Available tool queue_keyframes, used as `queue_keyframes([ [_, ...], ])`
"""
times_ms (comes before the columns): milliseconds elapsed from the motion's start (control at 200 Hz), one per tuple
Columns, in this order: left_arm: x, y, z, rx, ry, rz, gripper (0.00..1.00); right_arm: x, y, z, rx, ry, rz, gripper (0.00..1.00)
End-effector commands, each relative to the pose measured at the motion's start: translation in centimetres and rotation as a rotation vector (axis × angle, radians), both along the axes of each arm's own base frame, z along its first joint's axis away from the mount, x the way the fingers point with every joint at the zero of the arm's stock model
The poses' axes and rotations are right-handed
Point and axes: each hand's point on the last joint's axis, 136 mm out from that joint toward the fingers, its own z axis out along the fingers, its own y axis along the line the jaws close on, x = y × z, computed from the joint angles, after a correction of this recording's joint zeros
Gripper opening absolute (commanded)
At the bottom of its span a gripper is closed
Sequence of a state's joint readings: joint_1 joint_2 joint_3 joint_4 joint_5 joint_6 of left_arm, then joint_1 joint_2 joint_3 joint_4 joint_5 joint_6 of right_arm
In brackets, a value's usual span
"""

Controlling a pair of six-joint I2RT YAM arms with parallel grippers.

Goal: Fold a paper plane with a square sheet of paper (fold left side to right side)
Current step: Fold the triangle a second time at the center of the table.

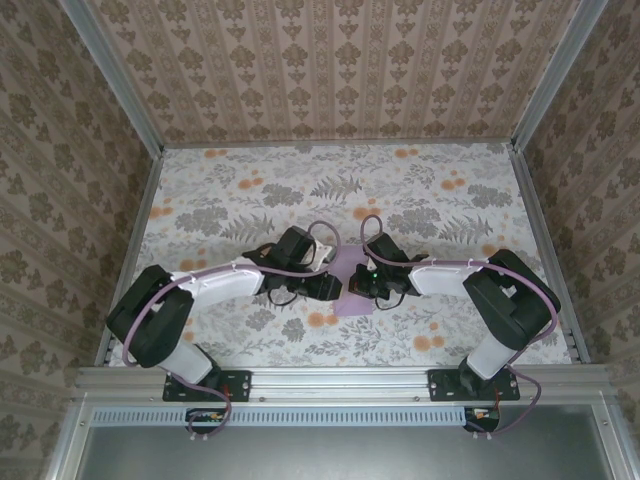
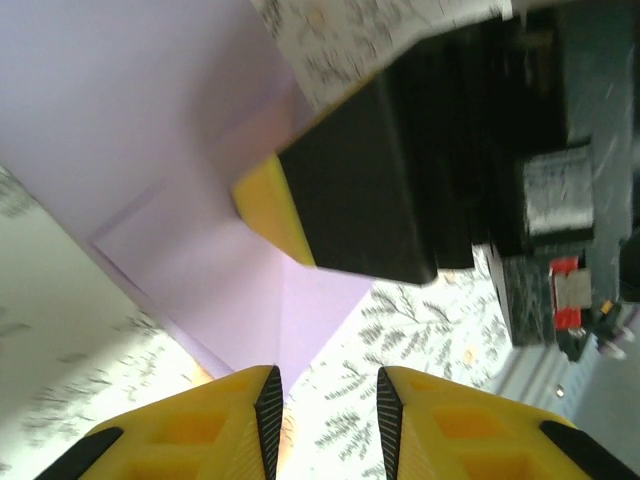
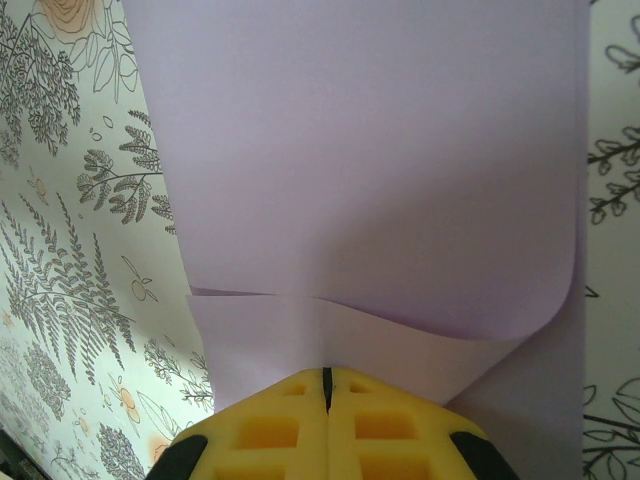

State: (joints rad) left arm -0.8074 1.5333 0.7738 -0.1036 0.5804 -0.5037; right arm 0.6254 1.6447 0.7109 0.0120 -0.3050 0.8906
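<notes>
In the top view the left gripper (image 1: 333, 287) (image 2: 328, 402) sits at 9 o'clock of the paper plane (image 1: 353, 304) (image 2: 140, 110) (image 3: 380, 150). Its jaws are narrowly parted and empty, just off the paper's pointed corner. The paper lies mid-table on the floral cloth (image 1: 250, 190), between both grippers. At 3 o'clock, the right gripper (image 1: 356, 285) (image 3: 326, 378) is closed tight, its tips meeting a curling fold. It possibly pinches that fold.

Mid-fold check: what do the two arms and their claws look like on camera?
The left arm and right arm: white links, black joints, looping lilac cables. The left claw and right claw: yellow grid-cut fingers with black trim.
</notes>
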Motion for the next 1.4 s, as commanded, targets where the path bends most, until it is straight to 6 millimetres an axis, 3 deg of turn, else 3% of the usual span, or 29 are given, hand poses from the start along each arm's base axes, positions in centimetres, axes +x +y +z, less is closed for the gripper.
queue_keyframes([
  [0, -1.7, -1.9, 0.6, -0.098, 0.09, -0.059, 0.34, -2.0, -2.1, -2.7, -0.096, 0.088, -0.016, 0.0],
  [360, -2.6, -3.3, -2.1, -0.036, 0.131, -0.111, 0.34, -2.2, -2.2, -2.8, -0.1, 0.094, -0.013, 0.0],
  [1185, -2.0, -0.3, -5.4, 0.139, 0.089, -0.041, 0.31, -2.4, -2.5, -2.9, -0.114, 0.098, -0.01, 0.0],
  [1395, -2.4, 0.5, -6.1, 0.145, 0.103, -0.032, 0.22, -1.6, -1.4, -1.4, -0.055, 0.05, 0.015, 0.0],
])
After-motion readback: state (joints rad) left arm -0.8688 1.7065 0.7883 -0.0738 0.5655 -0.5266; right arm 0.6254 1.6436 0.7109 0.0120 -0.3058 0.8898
